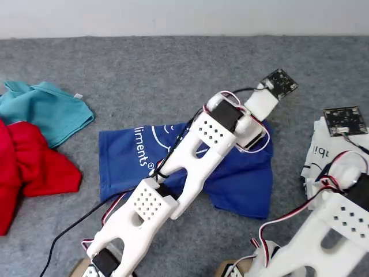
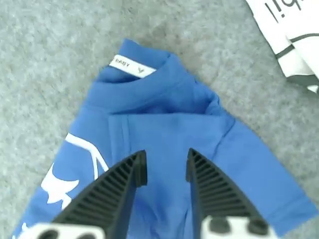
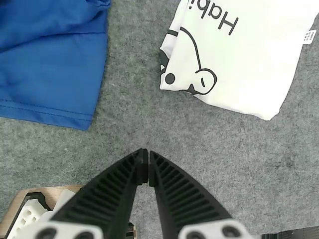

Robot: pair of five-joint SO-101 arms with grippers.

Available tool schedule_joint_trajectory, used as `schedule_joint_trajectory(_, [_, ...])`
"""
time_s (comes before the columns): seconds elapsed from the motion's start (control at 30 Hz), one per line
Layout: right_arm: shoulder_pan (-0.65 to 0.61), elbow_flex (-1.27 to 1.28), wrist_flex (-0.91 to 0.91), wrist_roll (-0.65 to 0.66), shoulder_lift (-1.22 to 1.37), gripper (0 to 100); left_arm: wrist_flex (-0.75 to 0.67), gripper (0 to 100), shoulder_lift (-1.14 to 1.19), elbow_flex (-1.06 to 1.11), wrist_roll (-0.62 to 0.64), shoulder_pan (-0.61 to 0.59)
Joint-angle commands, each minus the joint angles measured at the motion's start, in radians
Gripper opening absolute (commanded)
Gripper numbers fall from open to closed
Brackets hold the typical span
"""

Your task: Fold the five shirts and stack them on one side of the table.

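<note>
Your left gripper (image 2: 166, 167) stands open, its two ribbed black fingers (image 2: 124, 184) parted by a moderate gap and empty. It hangs over the blue shirt (image 2: 164, 114), pointing at the chest just below the collar (image 2: 149, 82) with its white label (image 2: 132, 64). You cannot tell from the wrist view whether the fingertips touch the cloth or sit just above it. In the high view the left arm (image 1: 190, 156) stretches diagonally across that blue shirt (image 1: 242, 182), which lies in the middle of the grey table cover (image 1: 173, 69) with its white print showing beside the arm; the gripper itself is hidden under the wrist. Your right gripper (image 3: 148, 164) is closed, fingertips pressed together with no cloth between them. It sits above bare grey cover, between the hem edge of the blue shirt (image 3: 50, 64) and the white shirt (image 3: 249, 59), touching neither. The white shirt, with black print on it, lies folded flat near the right arm (image 1: 340, 219) at the table's right side, apart from the blue one. Across the table on the left, the teal shirt (image 1: 46, 109) and the red shirt (image 1: 29, 161) lie crumpled and unfolded, edges overlapping, well apart from both grippers.
</note>
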Motion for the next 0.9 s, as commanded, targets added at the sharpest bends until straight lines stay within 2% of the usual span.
schedule_joint_trajectory(0.0, [0.01,0.0,0.035,0.0,-0.015,1.9,0.054,14,-0.044,-0.019,0.006,-0.031])
schedule_joint_trajectory(0.33, [0.01,0.0,0.035,0.0,-0.015,1.9,0.046,14,-0.16,0.4,0.003,-0.08])
schedule_joint_trajectory(0.57, [0.01,0.0,0.035,0.0,-0.015,1.9,0.018,14,-0.103,0.418,0.005,-0.175])
schedule_joint_trajectory(0.7, [0.01,0.0,0.035,0.0,-0.015,1.9,0.009,14,-0.031,0.412,0.006,-0.176])
schedule_joint_trajectory(0.87, [0.01,0.0,0.035,0.002,-0.015,1.9,0.049,14,-0.081,0.309,0.021,-0.169])
